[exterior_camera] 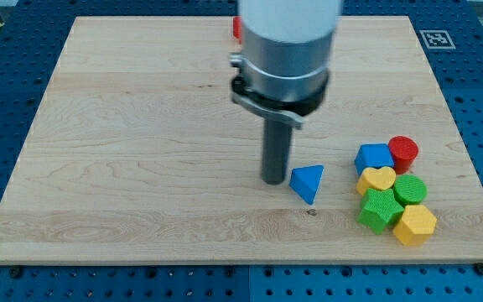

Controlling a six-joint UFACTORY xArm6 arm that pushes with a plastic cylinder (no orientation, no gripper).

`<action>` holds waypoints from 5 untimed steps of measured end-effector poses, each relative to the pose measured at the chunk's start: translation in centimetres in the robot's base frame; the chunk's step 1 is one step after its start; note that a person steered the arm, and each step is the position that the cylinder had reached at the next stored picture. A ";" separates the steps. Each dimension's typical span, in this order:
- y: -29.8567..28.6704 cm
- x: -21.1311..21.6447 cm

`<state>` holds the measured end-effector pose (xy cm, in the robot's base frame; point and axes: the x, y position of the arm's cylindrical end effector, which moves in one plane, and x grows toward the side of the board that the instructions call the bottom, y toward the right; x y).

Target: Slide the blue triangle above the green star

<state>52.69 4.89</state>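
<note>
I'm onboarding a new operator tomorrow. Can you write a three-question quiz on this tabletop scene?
1. True or false: my tip sits on the view's left of the blue triangle.
2. Which block lies directly on the view's right of the green star?
A) red cylinder
B) yellow hexagon
C) blue cube
3. Fill in: the yellow heart lies just below the ____ cube.

Key: 1 true; 2 B; 3 blue.

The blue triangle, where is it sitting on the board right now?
The blue triangle lies in the view's lower right part of the board, just right of my tip and left of the block cluster whose nearest members are the blue block and yellow heart.
</note>
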 end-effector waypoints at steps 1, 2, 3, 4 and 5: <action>3.3 0.9; 5.3 0.9; 5.3 1.0; 6.7 1.0; 8.4 1.0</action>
<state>53.69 13.32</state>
